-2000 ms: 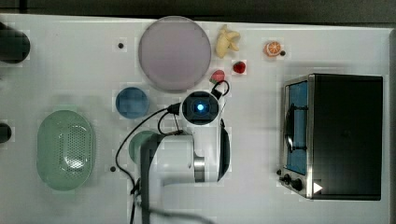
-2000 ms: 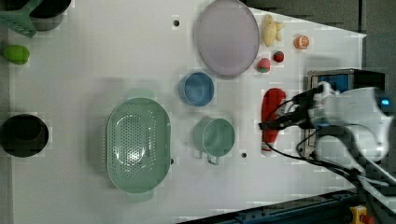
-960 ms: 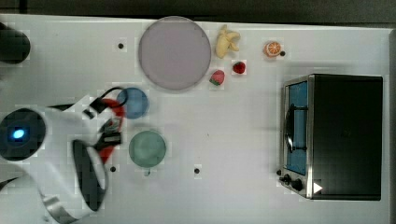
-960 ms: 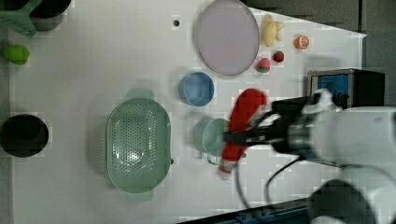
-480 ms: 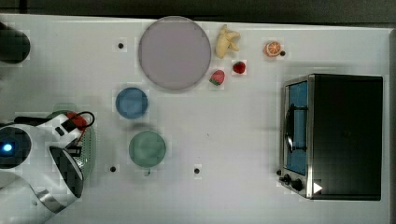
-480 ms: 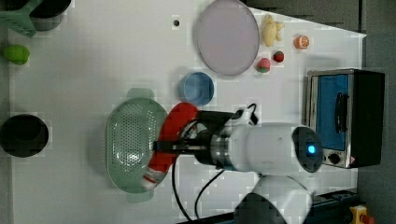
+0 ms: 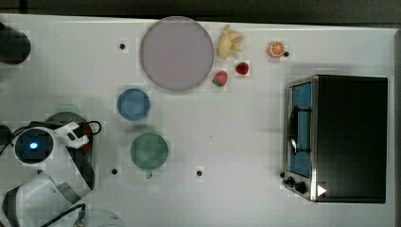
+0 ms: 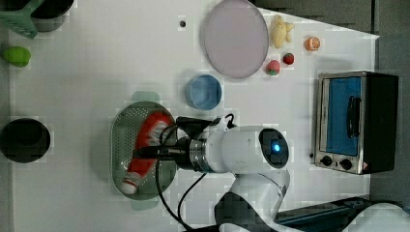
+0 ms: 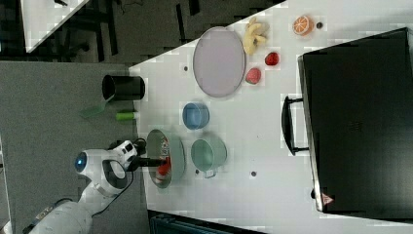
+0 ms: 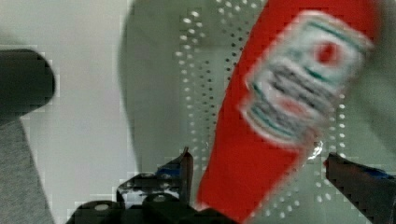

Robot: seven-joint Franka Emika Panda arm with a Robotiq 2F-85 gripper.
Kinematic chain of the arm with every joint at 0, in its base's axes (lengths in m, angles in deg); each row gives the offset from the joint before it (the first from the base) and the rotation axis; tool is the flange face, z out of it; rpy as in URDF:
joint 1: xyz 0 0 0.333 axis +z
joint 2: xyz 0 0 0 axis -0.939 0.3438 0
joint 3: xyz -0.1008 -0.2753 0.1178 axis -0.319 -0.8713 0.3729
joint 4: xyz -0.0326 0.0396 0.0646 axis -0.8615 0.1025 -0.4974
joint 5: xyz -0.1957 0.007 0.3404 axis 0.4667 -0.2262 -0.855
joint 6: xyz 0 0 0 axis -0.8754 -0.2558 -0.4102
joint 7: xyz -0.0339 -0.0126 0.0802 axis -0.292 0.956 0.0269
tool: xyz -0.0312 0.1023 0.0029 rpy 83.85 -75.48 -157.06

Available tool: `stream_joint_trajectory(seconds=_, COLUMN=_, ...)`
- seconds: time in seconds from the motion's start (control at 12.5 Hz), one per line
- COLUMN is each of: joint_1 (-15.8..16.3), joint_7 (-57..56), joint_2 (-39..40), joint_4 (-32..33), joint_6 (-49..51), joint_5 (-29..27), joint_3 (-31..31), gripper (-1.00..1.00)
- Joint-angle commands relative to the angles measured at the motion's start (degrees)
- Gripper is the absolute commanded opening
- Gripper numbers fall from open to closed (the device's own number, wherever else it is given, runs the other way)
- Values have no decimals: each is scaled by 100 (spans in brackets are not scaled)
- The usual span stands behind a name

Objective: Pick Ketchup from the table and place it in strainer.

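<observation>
Wrist view, nearest plane: the gripper [image 10: 257, 186] frames the narrower part of the Ketchup [image 10: 275, 107], toward the cap. Its two fingers [image 10: 184, 170] stand spread, one to each side of the bottle, with a visible gap on both sides, so the bottle appears released rather than clamped. The white printed label faces the camera, and the perforated floor of the strainer [image 10: 159, 84] lies directly behind the bottle.

Left view: the Ketchup [image 8: 147, 145] lies lengthwise inside the strainer [image 8: 118, 145], pale cap toward the left view's bottom, body slightly oblique to the basket's long axis. The elongated bottle fits because it is shorter than the oval basket; laid along that axis it probably rests on the floor, not the rim. The gripper [image 8: 150, 152] reaches over the basket from the left view's right. The placing step looks complete or nearly so; retreat remains.

Beyond the strainer, containers in order of distance: a green cup [image 7: 149, 151], nothing visible inside; a blue bowl [image 8: 204, 92], likewise bare; a large greyish-pink plate [image 8: 234, 38], bare. Past the plate lie two strawberries [image 8: 272, 67], a yellow banana-like item [image 8: 278, 31] and an orange half [image 8: 312, 43], all on the table [image 8: 96, 63]. A toaster oven [image 8: 355, 123] stands at the left view's right edge, door shut.
</observation>
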Motion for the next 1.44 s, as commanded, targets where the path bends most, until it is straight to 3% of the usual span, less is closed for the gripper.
stream_joint_trajectory(seconds=0.08, joint_1=-119, joint_7=828, joint_2=-513, joint_4=-130, joint_6=-69, joint_5=49, joint_3=-66, gripper=100)
stream_joint_trajectory(seconds=0.48, joint_1=-752, joint_7=1190, joint_2=-2199, joint_4=-230, joint_6=859, joint_5=26, joint_3=-150, gripper=100)
stream_joint_trajectory(seconds=0.8, joint_1=-1228, joint_7=1177, joint_2=-3499, joint_4=-568, joint_6=2829, joint_5=-538, joint_3=-846, gripper=100)
stream_joint_trajectory(seconds=1.12, joint_1=-1287, joint_7=1038, joint_2=-4201, joint_4=-1159, joint_6=4637, joint_5=-834, joint_3=-2006, gripper=100)
stream_joint_trajectory(seconds=1.44, joint_1=-1292, joint_7=615, joint_2=-4339, joint_4=-1481, joint_6=5229, joint_5=-728, joint_3=-2820, gripper=100)
